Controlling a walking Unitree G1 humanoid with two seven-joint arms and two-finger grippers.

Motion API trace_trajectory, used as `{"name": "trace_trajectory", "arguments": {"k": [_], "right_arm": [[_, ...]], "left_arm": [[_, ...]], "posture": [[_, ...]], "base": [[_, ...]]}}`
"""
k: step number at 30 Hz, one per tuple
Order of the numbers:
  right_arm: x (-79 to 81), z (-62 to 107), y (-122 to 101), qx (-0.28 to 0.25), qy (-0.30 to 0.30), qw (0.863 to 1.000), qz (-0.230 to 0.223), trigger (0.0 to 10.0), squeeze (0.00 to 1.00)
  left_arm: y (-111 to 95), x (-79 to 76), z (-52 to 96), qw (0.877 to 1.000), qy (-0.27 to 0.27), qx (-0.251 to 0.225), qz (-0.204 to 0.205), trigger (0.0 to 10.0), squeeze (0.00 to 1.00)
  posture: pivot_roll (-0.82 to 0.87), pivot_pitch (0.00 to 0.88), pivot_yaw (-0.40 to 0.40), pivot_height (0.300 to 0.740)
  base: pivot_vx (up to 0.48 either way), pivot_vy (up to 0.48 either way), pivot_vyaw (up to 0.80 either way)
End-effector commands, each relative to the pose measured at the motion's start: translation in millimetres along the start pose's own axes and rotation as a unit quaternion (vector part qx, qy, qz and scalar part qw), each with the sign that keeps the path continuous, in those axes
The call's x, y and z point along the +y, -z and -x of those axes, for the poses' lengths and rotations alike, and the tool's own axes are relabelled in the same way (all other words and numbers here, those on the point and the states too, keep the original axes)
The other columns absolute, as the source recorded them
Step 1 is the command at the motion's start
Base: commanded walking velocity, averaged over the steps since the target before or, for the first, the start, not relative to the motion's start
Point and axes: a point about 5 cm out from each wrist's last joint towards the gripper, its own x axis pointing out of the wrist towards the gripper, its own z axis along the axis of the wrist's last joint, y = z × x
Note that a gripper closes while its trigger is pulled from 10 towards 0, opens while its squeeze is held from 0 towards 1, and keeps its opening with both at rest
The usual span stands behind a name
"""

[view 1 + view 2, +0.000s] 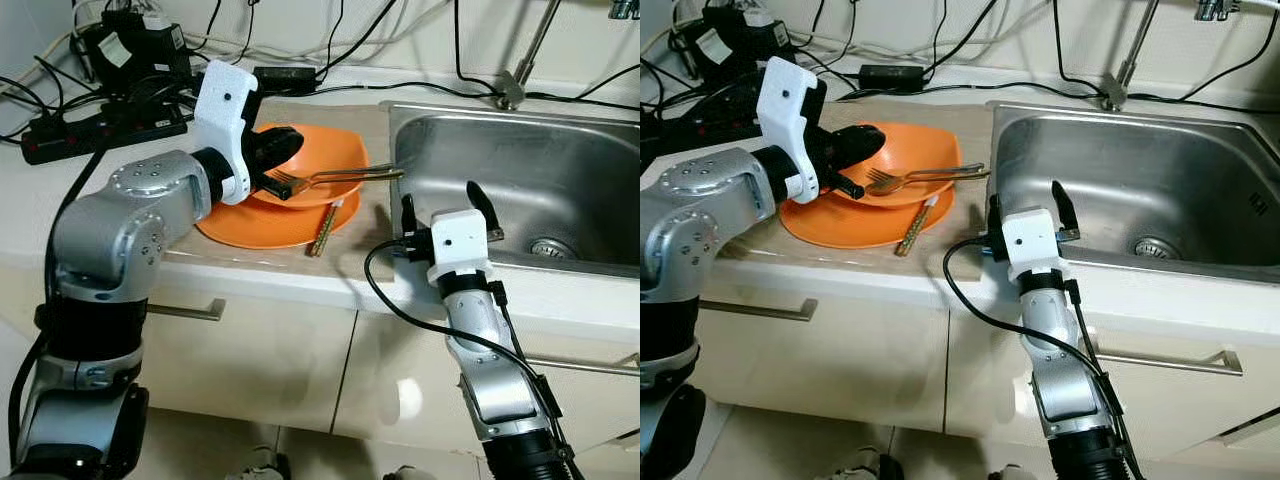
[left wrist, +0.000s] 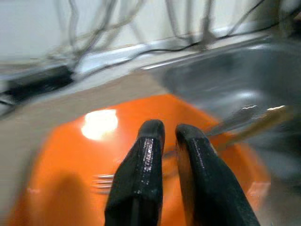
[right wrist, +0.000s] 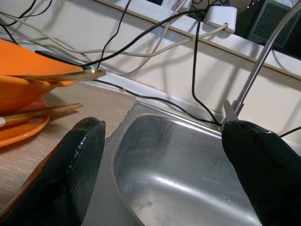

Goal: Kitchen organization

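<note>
While over bowl [image 1: 318, 160], left hand [image 1: 283, 160] closed.

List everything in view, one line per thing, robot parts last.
Bowl: one, orange, stacked on the plate, on the counter left of the sink.
Plate: one, orange, on the counter under the bowl.
Forks: two, one silver and one gold, across the bowl, handles reaching toward the sink.
Chopsticks: gold, count unclear, leaning on the plate's near right edge.
Sink: one, steel, right of the counter, drain in its floor.
Tap: one, steel, behind the sink.
Power strip: one, black, back left, with black cables.
Drawer handles: two, metal, on the cream cabinet fronts.
Left gripper: black fingers nearly together over the bowl, at the forks.
Right gripper: black fingers spread open at the sink's front left edge.
</note>
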Motion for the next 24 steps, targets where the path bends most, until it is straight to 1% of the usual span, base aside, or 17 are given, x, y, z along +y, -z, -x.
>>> {"name": "trace_trajectory", "arguments": {"k": [1, 2, 3, 4, 6, 12, 13, 14, 15, 18, 24], "right_arm": [[1.2, -2.4, -3, -0.009, -0.001, 1.0, -0.004, 10.0, 0.0], [1.4, -2.9, -4, -0.01, 0.0, 1.0, -0.005, 10.0, 0.0], [1.4, -2.9, -4, -0.01, 0.0, 1.0, -0.005, 10.0, 0.0], [1.2, -3.1, -4, -0.01, 0.0, 1.0, -0.005, 10.0, 0.0], [1.0, -3.0, -4, -0.01, 0.001, 1.0, -0.005, 10.0, 0.0], [1.3, -2.8, -4, -0.012, 0.0, 1.0, -0.004, 10.0, 0.0], [1.5, -2.7, -4, -0.012, -0.001, 1.0, -0.003, 10.0, 0.0], [1.5, -2.7, -4, -0.012, -0.001, 1.0, -0.003, 10.0, 0.0], [1.6, -2.6, -4, -0.012, -0.001, 1.0, -0.003, 10.0, 0.0], [1.9, -2.6, -4, -0.012, -0.001, 1.0, -0.003, 10.0, 0.0], [2.5, -2.2, -4, -0.011, 0.0, 1.0, -0.003, 10.0, 0.0]], "left_arm": [[10, 6.7, -3.9, 1.0, -0.017, 0.006, -0.024, 10.0, 1.0], [18, 9.1, -7.9, 0.999, -0.022, 0.011, -0.032, 10.0, 1.0], [18, 9.1, -7.9, 0.999, -0.022, 0.011, -0.032, 10.0, 1.0], [24, 9.9, -11.5, 0.999, -0.022, 0.015, -0.034, 10.0, 1.0], [27, 10.4, -13.7, 0.999, -0.023, 0.017, -0.039, 10.0, 1.0], [24, 6.4, -22.5, 0.999, 0.003, 0.003, -0.046, 10.0, 1.0], [22, 4.9, -25.3, 0.999, 0.011, -0.002, -0.052, 10.0, 0.44], [21, 4.5, -26.6, 0.998, 0.013, -0.004, -0.056, 10.0, 0.44], [19, 4.1, -28.0, 0.998, 0.015, -0.006, -0.058, 10.0, 0.0], [16, 4.5, -31.3, 0.997, 0.02, -0.012, -0.069, 10.0, 0.0], [9, 7.5, -35.8, 0.996, 0.027, -0.026, -0.077, 10.0, 0.0]], "posture": [[0.01, 0.0, 0.025, 0.707], [0.01, 0.0, 0.028, 0.707], [0.01, 0.0, 0.028, 0.707], [0.0, 0.0, 0.028, 0.707], [0.0, 0.0, 0.028, 0.707], [0.0, 0.0, 0.03, 0.707], [0.0, 0.001, 0.032, 0.707], [0.0, 0.001, 0.032, 0.707], [0.0, 0.001, 0.032, 0.707], [-0.01, 0.001, 0.034, 0.707], [-0.01, 0.0, 0.04, 0.707]], "base": [[0.0, 0.0, 0.0], [0.0, 0.0, 0.0], [0.0, 0.0, 0.0], [0.0, 0.0, 0.0], [0.0, 0.0, 0.0], [0.0, 0.0, 0.0], [0.0, 0.0, 0.0], [0.0, 0.0, 0.0], [0.0, 0.0, 0.0], [0.0, 0.0, 0.0], [0.0, 0.0, 0.0]]}}
